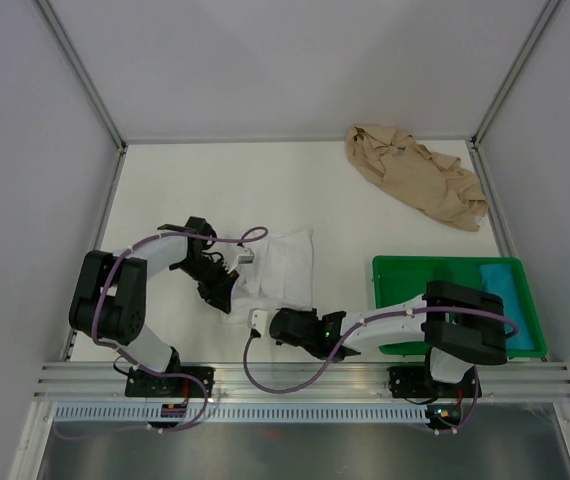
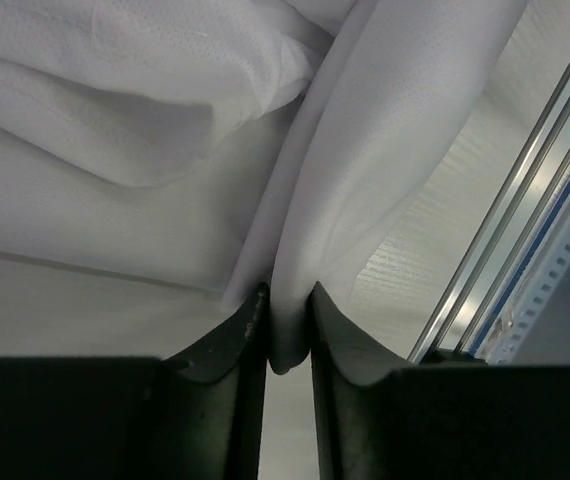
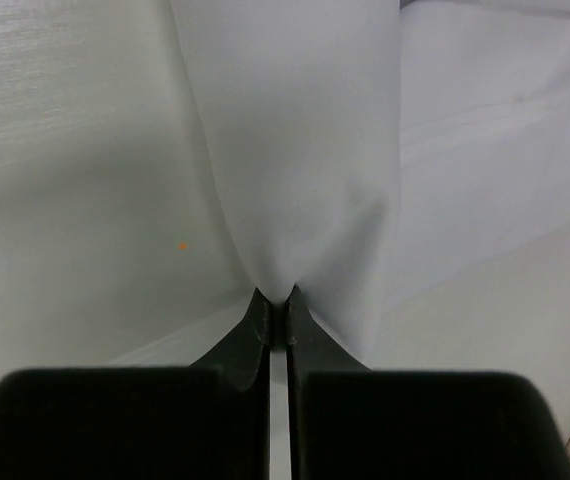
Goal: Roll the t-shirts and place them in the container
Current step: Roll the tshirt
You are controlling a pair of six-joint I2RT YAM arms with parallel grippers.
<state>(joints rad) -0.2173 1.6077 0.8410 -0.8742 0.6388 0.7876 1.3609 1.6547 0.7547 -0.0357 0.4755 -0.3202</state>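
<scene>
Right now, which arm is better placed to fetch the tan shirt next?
Right, probably. The tan shirt lies at the far right, on the right arm's side, well away from the left arm. The right fingers and left fingers pinch the white shirt, so it must let go first.

The tray (image 1: 378, 290) sits on the surface (image 1: 195, 190) at its near right. The near t-shirt (image 1: 287, 262) lies left of the tray. The far t-shirt (image 1: 417, 176) lies behind the tray, well apart.
</scene>
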